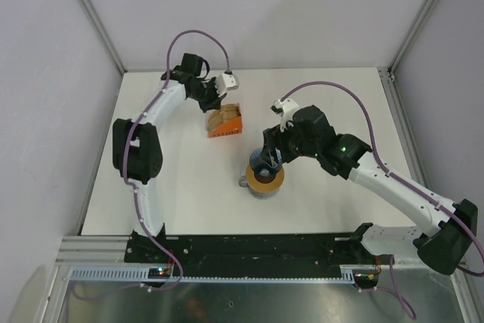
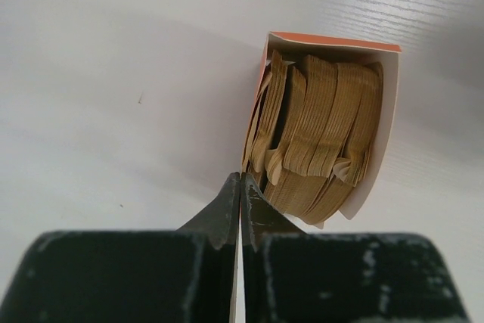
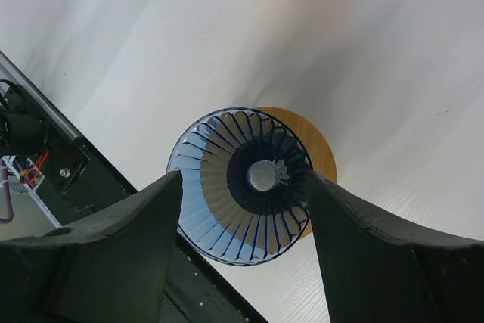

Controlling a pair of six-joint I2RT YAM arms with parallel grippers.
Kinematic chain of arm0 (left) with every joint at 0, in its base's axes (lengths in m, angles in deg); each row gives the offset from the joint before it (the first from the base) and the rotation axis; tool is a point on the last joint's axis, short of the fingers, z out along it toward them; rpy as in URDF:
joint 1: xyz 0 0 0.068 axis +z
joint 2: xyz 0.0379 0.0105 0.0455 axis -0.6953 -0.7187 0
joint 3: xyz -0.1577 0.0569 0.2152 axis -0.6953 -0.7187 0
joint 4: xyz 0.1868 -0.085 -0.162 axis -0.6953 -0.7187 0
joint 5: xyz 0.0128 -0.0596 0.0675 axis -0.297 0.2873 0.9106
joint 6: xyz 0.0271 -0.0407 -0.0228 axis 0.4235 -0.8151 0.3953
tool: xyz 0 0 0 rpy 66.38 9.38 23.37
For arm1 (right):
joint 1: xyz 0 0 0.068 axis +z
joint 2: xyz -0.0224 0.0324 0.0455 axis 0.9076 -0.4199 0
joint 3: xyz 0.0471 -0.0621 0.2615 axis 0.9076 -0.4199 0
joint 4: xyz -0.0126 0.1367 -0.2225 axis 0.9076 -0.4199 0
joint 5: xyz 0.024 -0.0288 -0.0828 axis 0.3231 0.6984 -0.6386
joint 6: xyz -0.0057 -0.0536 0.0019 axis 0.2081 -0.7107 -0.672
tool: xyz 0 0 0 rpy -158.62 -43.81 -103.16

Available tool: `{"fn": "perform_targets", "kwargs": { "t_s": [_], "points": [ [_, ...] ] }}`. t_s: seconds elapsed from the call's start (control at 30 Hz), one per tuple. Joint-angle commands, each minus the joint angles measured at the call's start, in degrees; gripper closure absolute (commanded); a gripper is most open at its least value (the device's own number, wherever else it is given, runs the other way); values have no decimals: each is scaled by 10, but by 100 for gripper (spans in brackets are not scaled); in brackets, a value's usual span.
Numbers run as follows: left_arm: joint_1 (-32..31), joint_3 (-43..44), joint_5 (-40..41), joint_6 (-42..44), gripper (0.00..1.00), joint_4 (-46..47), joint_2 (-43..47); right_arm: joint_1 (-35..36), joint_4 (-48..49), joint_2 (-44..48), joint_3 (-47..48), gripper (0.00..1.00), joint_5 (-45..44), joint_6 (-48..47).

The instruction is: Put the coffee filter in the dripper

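Evidently the left gripper (image 2: 240, 184) sat at the open mouth of the small orange cardboard box (image 2: 333, 41), its two dark fingers pressed together tip to tip. The coffee filters (image 2: 318, 134), a packed stack of tan paper standing on edge, filled that box, and the closed tips met the stack's near left corner, against the box's side wall. Whether a single sheet was caught between them could not be told. In the overhead view the box (image 1: 229, 126) lay on the white table (image 1: 340, 111) toward the far left, with the left gripper (image 1: 214, 105) just behind it.

Well apart, near the table's middle, the right gripper (image 3: 242, 179) stood spread wide around the blue ribbed dripper (image 3: 219, 187), whose rim touched both inner finger faces. The dripper held no filter. Behind it showed the orange-tan ring of the grey cup (image 3: 321, 156).
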Motion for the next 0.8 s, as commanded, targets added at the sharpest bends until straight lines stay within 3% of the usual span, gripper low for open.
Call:
{"fn": "perform_targets", "kwargs": {
  "t_s": [0.0, 0.43, 0.77],
  "points": [
    [4, 31, -4, -2, 100, 3, 44, 4, 1, 1, 15, 29, -10, -6],
    [7, 38, 4, 0, 100, 4, 61, 6, -3, 1, 15, 29, -11, -7],
    [15, 76, 31, -74, 100, 5, 74, 6, 7, 5, 15, 28, -17, -7]
  ]
}}
